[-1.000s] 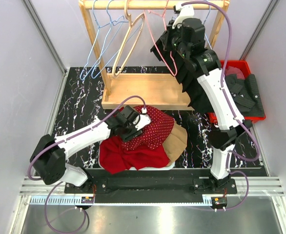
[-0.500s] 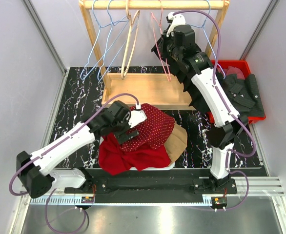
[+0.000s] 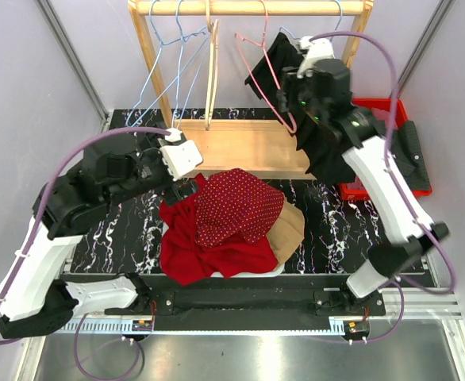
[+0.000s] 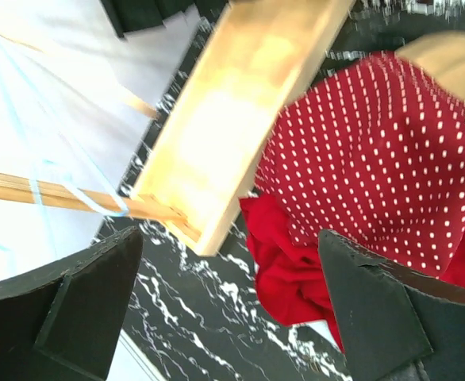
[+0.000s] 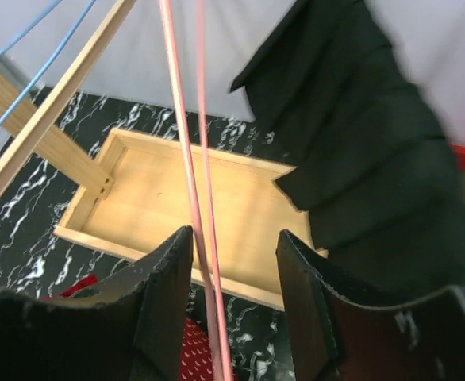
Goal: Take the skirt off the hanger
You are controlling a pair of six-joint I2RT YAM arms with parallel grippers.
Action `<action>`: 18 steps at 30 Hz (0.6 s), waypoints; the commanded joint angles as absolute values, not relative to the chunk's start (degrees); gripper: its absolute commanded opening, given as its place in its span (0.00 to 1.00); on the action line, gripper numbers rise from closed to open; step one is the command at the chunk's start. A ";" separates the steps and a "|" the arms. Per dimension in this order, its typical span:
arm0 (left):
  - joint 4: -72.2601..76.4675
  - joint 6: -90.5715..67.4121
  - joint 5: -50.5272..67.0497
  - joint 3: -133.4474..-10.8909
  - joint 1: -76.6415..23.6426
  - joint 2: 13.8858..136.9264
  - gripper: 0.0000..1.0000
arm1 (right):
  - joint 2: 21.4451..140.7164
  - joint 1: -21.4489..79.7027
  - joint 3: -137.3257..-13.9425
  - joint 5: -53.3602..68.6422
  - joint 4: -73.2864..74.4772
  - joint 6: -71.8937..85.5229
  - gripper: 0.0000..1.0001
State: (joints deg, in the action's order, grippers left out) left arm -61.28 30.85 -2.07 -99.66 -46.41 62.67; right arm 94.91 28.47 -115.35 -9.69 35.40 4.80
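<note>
Landmark: wooden rack [image 3: 240, 149]
- Under its rail, left half: blue hangers [image 3: 165, 75] and wooden hanger [image 3: 211, 71] hang close, only slim slots between
- Middle: open gap between wooden hanger and pink hanger [image 5: 186, 159]
- Right half: black skirt [image 3: 316, 151] fills it; pink wires pass between parted fingers of right gripper [image 5: 234, 238]
- Front: clothes pile [image 3: 228, 222] against base
- Front-right: bare tabletop [image 3: 328, 230], passable

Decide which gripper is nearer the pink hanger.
Right. The right gripper is up by the rail, with the pink hanger wire between its open jaws. The left gripper hangs about as high, but off to the left, above the red clothes pile.
</note>
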 commanded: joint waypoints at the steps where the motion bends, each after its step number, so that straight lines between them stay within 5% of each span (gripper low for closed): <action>1: -62.58 30.59 -0.35 -104.85 -46.67 63.90 0.99 | 83.24 24.89 -111.19 -15.73 31.21 0.27 0.54; 18: -60.21 27.16 -0.53 -110.39 -46.58 65.13 0.99 | 87.36 9.15 -107.85 -11.08 20.93 -0.35 0.52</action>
State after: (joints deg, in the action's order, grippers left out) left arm -62.59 27.99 -1.65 -108.03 -46.41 65.93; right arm 86.24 12.29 -110.32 -14.79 26.26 0.25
